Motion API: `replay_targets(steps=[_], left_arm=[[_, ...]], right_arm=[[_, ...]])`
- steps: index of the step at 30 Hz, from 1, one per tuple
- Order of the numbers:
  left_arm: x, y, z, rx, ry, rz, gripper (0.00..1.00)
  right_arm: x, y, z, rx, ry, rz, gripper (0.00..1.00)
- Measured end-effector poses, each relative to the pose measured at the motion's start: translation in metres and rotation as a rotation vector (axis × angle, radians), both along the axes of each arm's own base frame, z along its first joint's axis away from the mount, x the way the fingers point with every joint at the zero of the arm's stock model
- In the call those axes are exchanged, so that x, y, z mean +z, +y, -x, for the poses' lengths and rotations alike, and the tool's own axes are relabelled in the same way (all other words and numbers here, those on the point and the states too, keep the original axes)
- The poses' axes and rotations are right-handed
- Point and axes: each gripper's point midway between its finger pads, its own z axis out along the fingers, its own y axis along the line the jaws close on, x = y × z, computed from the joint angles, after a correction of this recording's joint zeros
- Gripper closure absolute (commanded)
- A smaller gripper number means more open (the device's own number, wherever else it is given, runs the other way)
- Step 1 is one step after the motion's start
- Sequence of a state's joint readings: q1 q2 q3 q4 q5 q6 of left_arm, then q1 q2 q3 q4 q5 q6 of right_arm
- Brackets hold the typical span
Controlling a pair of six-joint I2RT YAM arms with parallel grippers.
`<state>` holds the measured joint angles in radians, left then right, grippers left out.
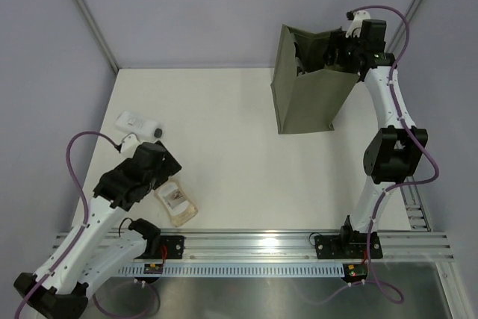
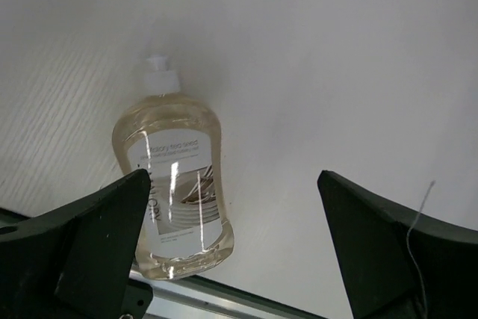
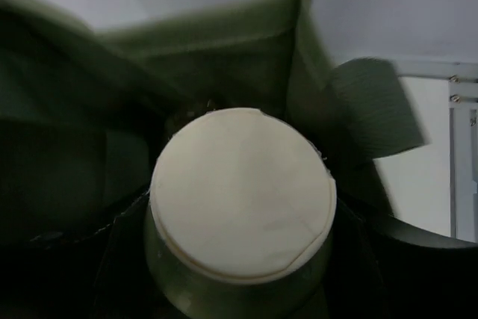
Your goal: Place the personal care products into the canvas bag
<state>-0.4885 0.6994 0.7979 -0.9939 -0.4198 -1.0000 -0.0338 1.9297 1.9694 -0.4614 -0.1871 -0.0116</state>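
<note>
**A:** The canvas bag point(image 1: 306, 91) came up olive green all over, plain, no print.

**B:** And the pouch point(image 2: 175, 177) showed clear amber liquid, a white label with a brownish picture and a white spout.

**A:** The flat bottle point(image 1: 134, 120) was white with a dark cap (the exact shade was hard to call).

**B:** The left gripper point(image 2: 231, 181) was black. The arms point(image 1: 385, 95) were white with black joints, and the cables point(image 1: 72, 158) were purple.

**A:** The container point(image 3: 243, 196) showed a cream round face over a greenish body.

**B:** The table point(image 1: 239, 155) was white.
</note>
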Motion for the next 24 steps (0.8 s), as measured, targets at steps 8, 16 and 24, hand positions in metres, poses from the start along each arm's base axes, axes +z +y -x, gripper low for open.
replay_targets(steps=[8,16,24], left_arm=[[-0.041,0.009,0.017,0.150,0.243,-0.033,0.01],[-0.080,0.002,0.027,0.162,0.441,-0.056,0.01],[-0.119,-0.011,0.038,0.092,0.608,-0.053,0.01]], right_arm=[[-0.035,0.035,0.036,0.337,0.062,0.153,0.01],[0.086,0.039,0.064,0.347,-0.195,0.203,0.01],[0.142,0.074,0.154,0.522,-0.321,0.120,0.00]])
